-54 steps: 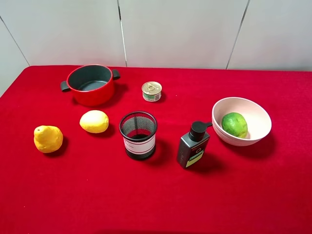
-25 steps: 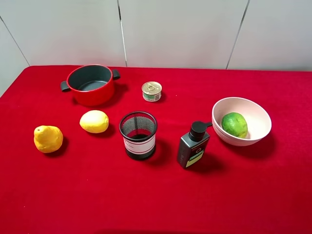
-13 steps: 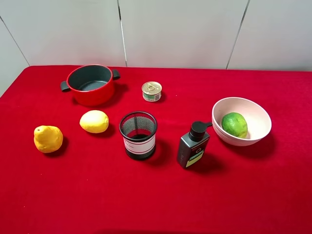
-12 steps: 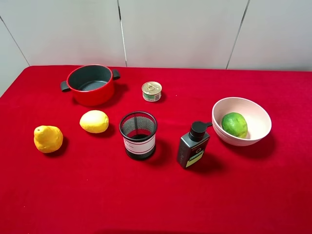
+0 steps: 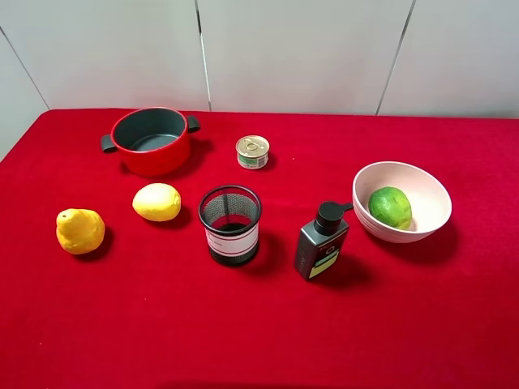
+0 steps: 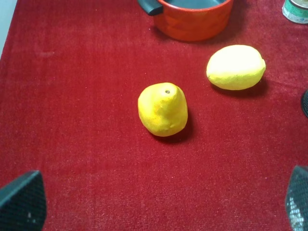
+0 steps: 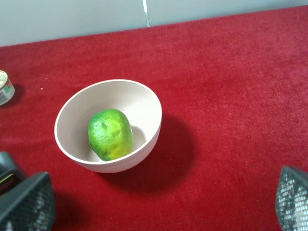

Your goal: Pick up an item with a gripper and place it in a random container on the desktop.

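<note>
The green lime (image 5: 390, 207) lies inside the pale pink-white bowl (image 5: 422, 180) at the right of the red desktop (image 5: 259, 324). The right wrist view shows the lime (image 7: 110, 134) in the bowl (image 7: 144, 96), with my right gripper (image 7: 159, 204) open, empty and drawn back from the bowl, its fingertips (image 7: 25, 202) far apart. My left gripper (image 6: 159, 204) is open and empty, drawn back from a bumpy yellow fruit (image 6: 162, 109), its fingertips (image 6: 21, 202) wide apart. Neither gripper shows in the exterior high view.
A red pot (image 5: 151, 139) stands at the back left, a small tin can (image 5: 252, 151) at the back middle. A yellow lemon (image 5: 156, 202) and a bumpy yellow fruit (image 5: 79, 231) lie at the left. A black mesh cup (image 5: 230, 224) and a dark pump bottle (image 5: 322, 241) stand in the middle.
</note>
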`<state>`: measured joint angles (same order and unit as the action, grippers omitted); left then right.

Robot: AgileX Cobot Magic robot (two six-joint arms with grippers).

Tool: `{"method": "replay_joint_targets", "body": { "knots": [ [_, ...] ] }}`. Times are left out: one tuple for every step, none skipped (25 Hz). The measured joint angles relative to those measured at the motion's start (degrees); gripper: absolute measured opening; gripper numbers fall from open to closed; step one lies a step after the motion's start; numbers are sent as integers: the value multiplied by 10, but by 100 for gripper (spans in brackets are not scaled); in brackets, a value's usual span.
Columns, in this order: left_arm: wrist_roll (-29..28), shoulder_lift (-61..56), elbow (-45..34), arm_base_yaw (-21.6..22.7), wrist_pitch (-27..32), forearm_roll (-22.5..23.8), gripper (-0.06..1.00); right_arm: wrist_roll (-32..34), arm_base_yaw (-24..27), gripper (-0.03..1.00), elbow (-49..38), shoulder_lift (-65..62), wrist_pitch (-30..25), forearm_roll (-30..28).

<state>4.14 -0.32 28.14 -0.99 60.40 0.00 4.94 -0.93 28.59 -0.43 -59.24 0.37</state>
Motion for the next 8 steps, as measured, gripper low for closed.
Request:
{"method": "replay_joint_targets", "body": {
  "knots": [
    [0, 0, 0, 0, 0, 0, 100, 0, 0, 69, 0, 0, 0, 0],
    [0, 0, 0, 0, 0, 0, 100, 0, 0, 69, 0, 0, 0, 0],
    [0, 0, 0, 0, 0, 0, 100, 0, 0, 69, 0, 0, 0, 0],
    [0, 0, 0, 0, 0, 0, 100, 0, 0, 69, 0, 0, 0, 0],
    [0, 0, 0, 0, 0, 0, 100, 0, 0, 69, 0, 0, 0, 0],
    [0, 0, 0, 0, 0, 0, 100, 0, 0, 69, 0, 0, 0, 0],
    [0, 0, 0, 0, 0, 0, 100, 0, 0, 69, 0, 0, 0, 0],
    [0, 0, 0, 0, 0, 0, 100, 0, 0, 69, 0, 0, 0, 0]
  ]
}}
